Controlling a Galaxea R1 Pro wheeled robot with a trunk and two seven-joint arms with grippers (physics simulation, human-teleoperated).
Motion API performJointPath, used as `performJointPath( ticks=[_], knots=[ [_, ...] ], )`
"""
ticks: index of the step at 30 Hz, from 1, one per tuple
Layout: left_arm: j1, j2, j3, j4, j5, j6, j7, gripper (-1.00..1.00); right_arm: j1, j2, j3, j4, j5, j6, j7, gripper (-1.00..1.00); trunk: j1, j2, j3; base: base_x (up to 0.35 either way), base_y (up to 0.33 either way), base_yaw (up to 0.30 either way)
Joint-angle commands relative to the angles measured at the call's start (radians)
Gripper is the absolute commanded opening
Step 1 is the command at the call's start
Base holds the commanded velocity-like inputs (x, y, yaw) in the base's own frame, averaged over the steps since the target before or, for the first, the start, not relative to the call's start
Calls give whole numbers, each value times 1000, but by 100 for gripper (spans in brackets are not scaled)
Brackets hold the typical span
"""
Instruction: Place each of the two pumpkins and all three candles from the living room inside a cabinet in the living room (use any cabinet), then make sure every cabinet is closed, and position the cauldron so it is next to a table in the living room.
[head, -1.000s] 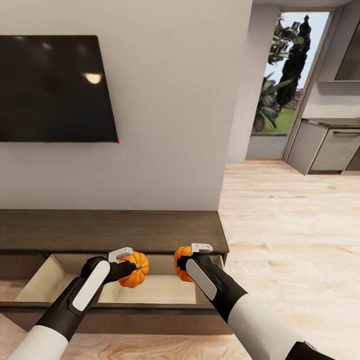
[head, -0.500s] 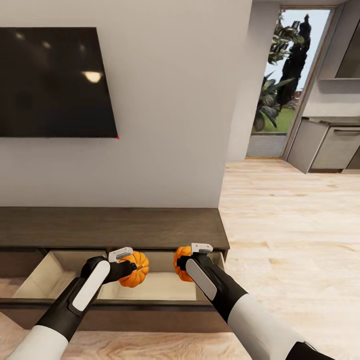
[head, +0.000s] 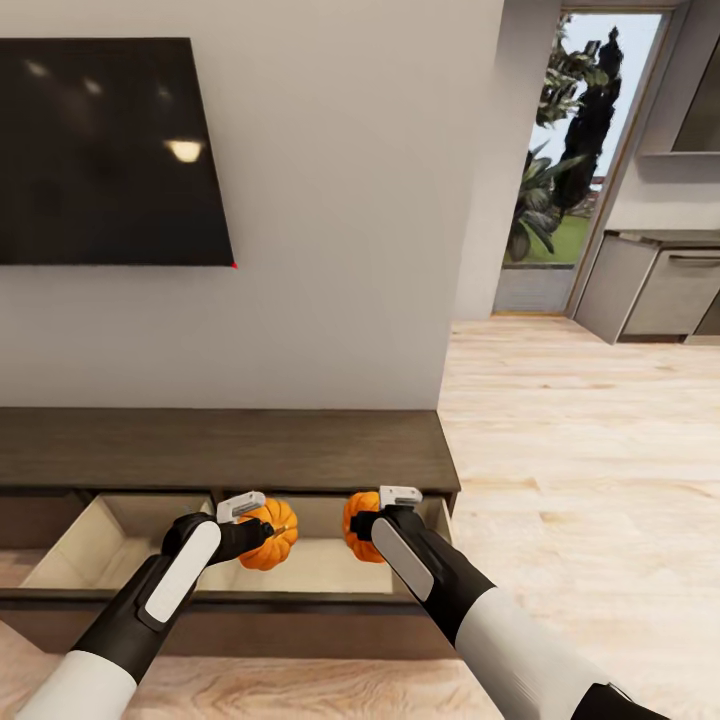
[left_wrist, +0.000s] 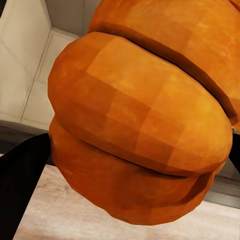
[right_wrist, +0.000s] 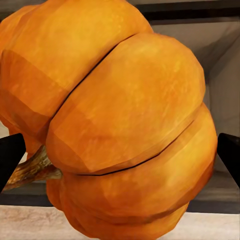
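Pale wall fills the upper left and centre of the head view, with a dark television (head: 110, 150) mounted at the upper left. To the right, light wooden floor (head: 590, 450) runs back to a doorway (head: 575, 160) with greenery behind it at the upper right, and grey kitchen units (head: 660, 290) stand at the right edge.

Low across the lower left of the frame sits the cabinet (head: 220, 445), long and dark brown, with a flat top. Its drawer (head: 90, 540) is pulled out toward the camera, showing a light tan interior. What can be seen of the drawer floor carries nothing resting on it; the two arms cover part of it.

Both pumpkins hang above that open drawer, just below centre of the frame. The left gripper (head: 262, 528) is clamped on the left pumpkin (head: 270, 535), whose orange ribs bulge out past the fingers; in the left wrist view this pumpkin (left_wrist: 145, 115) takes up nearly the whole frame, with dark finger edges at either side and the tan drawer wall behind. The right gripper (head: 362, 520) is clamped on the right pumpkin (head: 356, 522), which sits near the drawer's right end. In the right wrist view that pumpkin (right_wrist: 120, 120) shows its brown stem (right_wrist: 30, 170) at the lower left, between two black fingertips (right_wrist: 11, 155).

The two pumpkins are near each other but apart.
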Motion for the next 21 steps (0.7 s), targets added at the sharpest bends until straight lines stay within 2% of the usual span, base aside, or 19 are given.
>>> performJointPath(
  ticks=[1, 12, 21],
  knots=[
    [-1, 1, -3, -1, 10, -1, 10, -100, -1, 0, 2, -1, -6, 1, -9, -100, 4, -8, -4, 0, 0, 0],
    [-1, 1, -3, -1, 11, -1, 10, -100, -1, 0, 2, -1, -6, 1, -8, -100, 46, -85, -39, 0, 0, 0],
    [-1, 2, -1, -2, 12, 0, 9, -100, -1, 0, 2, -1, -6, 1, -8, -100, 46, -85, -39, 16, 11, 0]
  ],
)
